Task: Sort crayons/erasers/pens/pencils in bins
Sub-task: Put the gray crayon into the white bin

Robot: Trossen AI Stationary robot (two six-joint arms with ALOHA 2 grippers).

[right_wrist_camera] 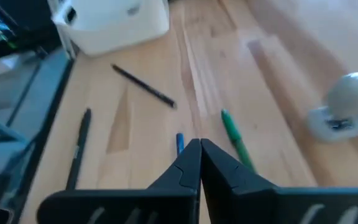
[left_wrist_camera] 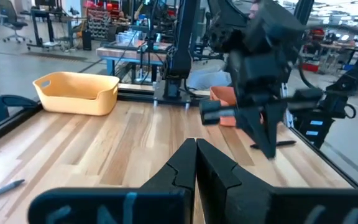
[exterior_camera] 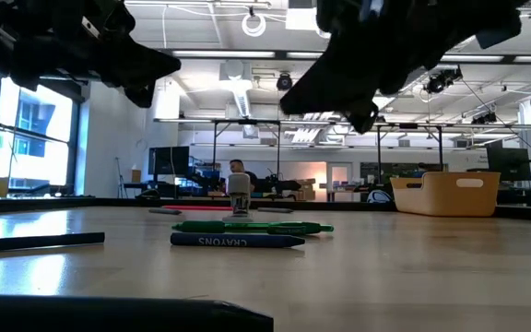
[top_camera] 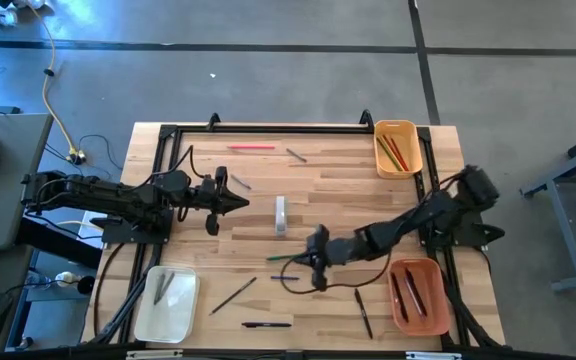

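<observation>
A green pen [top_camera: 286, 258] and a blue crayon [top_camera: 286, 277] lie flat side by side on the table's middle; both also show in the low view, the pen [exterior_camera: 252, 227] behind the crayon [exterior_camera: 238, 240]. My right gripper [top_camera: 306, 262] hovers just above them, shut and empty; in its wrist view [right_wrist_camera: 199, 146] the crayon [right_wrist_camera: 179, 142] and the pen [right_wrist_camera: 235, 140] lie just past its fingertips. My left gripper [top_camera: 240, 204] is shut and empty, held above the table left of centre, pointing toward the right arm [left_wrist_camera: 260, 81].
A yellow bin [top_camera: 398, 148] with pencils stands far right, an orange bin [top_camera: 416, 295] with pens near right, a white bin [top_camera: 166, 303] near left. Loose black pens [top_camera: 233, 295] [top_camera: 266, 324] [top_camera: 364, 312], a red pencil [top_camera: 252, 147] and a white stapler [top_camera: 281, 215] lie about.
</observation>
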